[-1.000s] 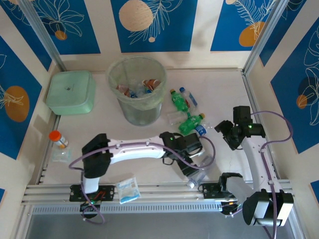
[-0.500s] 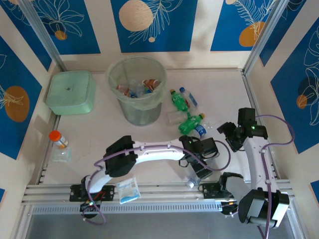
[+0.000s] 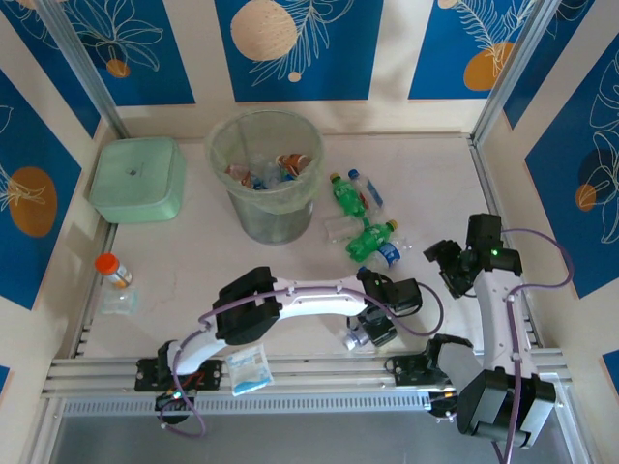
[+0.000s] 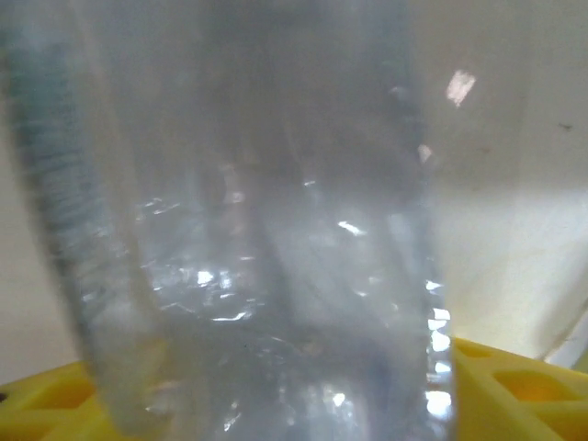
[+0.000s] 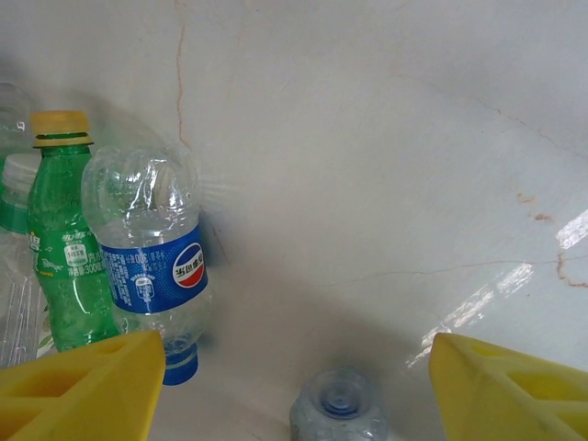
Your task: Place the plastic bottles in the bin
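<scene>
Bottles go into the bin, the biggest thing on the desk. It stands toward the back with several bottles already lying in its liner. A pale-green lidded box sits well to its left.

My left arm reaches right across the desk, and its left claw is at the near right, close to the front rail. In the wrist view its yellow fingers stand either side of a clear bottle and seem to be against its walls. I cannot tell whether the grip has really bitten. The right claw hangs wide open and empty just beside a loose cluster to the right of the bin. That cluster includes a green bottle, a blue-labelled bottle touching it, and a capped clear one farther back. A small orange-capped bottle lies far left, and a blue-and-white sachet lies on the front rail.

My worry is the thin, crushed plastic. If the fingers hold only lightly, I judge the clear bottle could squirt out on the lift and roll into the rail. The two arms are also close together, so a careless swing toward the bin could clip the right claw or scatter the cluster.
</scene>
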Robot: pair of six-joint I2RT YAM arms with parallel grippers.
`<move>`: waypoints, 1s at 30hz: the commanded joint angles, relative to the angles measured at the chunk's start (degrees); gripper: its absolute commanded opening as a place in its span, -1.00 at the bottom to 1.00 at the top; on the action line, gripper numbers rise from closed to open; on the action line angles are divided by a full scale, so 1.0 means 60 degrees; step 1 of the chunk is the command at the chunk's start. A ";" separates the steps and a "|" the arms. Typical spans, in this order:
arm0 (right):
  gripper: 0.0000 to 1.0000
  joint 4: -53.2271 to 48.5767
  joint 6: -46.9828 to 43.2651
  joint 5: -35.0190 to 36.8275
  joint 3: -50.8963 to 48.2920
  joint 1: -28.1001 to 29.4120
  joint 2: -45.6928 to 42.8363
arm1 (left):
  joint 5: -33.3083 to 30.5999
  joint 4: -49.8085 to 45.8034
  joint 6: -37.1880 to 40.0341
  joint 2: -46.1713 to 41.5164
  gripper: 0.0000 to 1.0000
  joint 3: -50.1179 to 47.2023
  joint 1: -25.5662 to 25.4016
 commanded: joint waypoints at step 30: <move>0.49 0.0055 0.0066 -0.0818 -0.0322 -0.0185 -0.0910 | -0.3589 -0.2647 0.3023 -0.4200 0.24 0.5543 0.4738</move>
